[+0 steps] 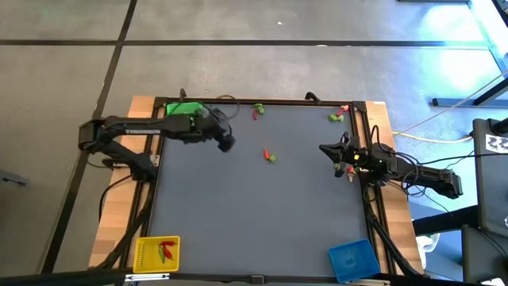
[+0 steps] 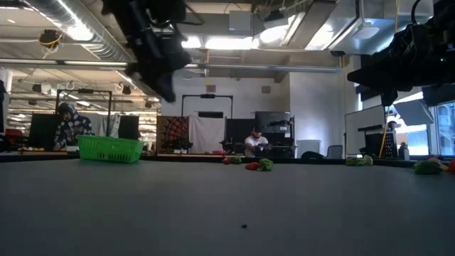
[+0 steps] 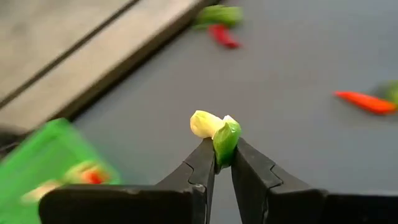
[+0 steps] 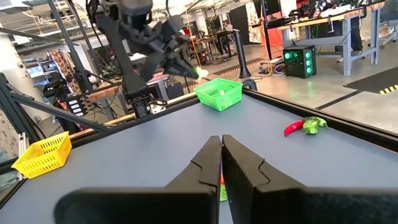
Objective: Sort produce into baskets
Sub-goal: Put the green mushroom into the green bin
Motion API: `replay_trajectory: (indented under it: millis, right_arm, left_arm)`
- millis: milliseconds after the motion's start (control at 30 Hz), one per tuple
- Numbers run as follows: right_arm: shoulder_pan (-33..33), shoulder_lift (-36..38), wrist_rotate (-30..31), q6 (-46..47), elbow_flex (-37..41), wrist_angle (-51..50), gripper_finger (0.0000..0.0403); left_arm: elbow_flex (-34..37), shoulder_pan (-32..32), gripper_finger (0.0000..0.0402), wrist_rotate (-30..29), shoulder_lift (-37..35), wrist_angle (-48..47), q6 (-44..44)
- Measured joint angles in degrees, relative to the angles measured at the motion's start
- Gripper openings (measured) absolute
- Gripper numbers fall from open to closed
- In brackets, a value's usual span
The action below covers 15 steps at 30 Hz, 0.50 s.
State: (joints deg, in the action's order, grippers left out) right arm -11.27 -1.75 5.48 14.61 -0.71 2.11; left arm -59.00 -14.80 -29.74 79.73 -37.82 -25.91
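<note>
Your left pincer (image 3: 222, 163) grips a pale-green piece (image 3: 217, 132) at the green basket's (image 1: 183, 109) four o'clock; your right pincer (image 4: 221, 163) is closed, empty.

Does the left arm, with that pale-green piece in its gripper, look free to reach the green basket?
Probably yes. The left gripper, shut on the pale-green piece, hangs above the mat just beside the green basket, with nothing visible between them. The right gripper is across the table.

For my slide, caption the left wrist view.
Left pincer holds a green-and-pale produce piece near the green basket.
</note>
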Motion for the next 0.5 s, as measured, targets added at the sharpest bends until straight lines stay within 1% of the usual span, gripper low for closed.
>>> replay_trajectory:
  millis: [100, 233, 500]
  right_arm:
    - [0.0, 0.02, 0.0, 0.0, 0.01, 0.0, 0.0017]
    - [0.0, 0.01, 0.01, 0.0, 0.0, 0.04, 0.0017]
    - [0.0, 0.0, 0.02, 0.0, 0.02, 0.15, 0.0017]
  left_arm:
    - [0.0, -3.52, 0.0043, -2.27, -1.61, -5.36, -1.59]
    - [0.09, -9.14, 0.0043, -3.0, -1.83, -10.74, -2.56]
    - [3.73, -19.97, 0.0043, -3.1, -1.69, -10.56, -2.67]
